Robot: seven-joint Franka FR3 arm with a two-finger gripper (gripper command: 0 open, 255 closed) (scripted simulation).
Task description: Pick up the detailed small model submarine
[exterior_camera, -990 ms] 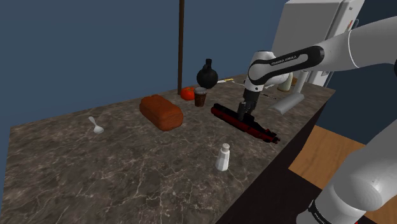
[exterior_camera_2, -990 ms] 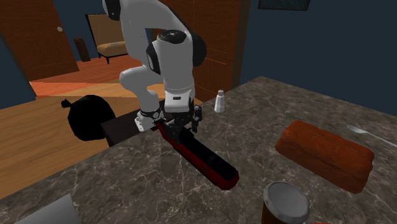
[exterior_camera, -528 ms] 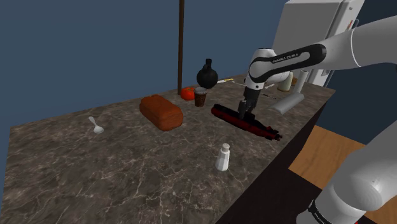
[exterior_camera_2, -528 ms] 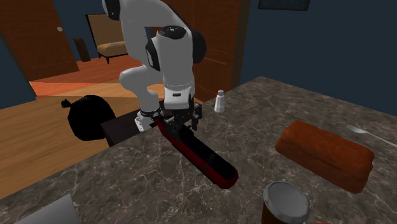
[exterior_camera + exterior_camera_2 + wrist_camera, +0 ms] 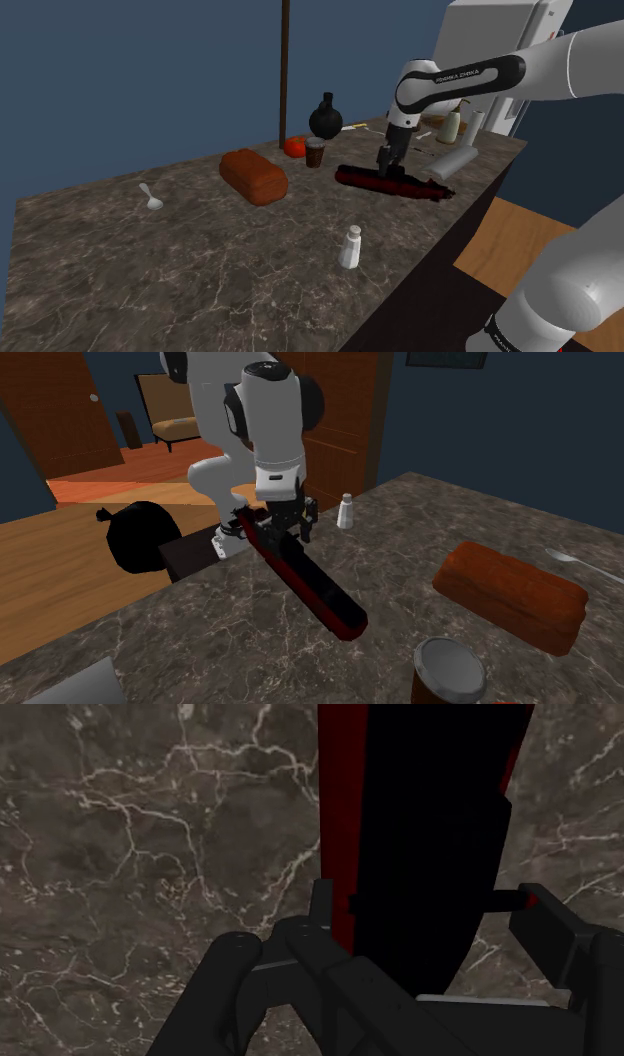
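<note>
Hand [image 5: 386, 172] clamped on sub [image 5: 400, 186] approx mid-hull. Sub black w/ red, long, over marble tabletop [image 5: 200, 260] nr its edge. Loaf [image 5: 254, 176] at shoulder view's left of it, shaker [image 5: 350, 247] apart.

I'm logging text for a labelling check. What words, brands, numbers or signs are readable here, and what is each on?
White lettering on the dark band of the arm: too small to read.
White lettering on the arm's base joint, at the shoulder view's bottom edge: too blurred to read.
Submarine, jar, shaker: no text visible on them.
</note>
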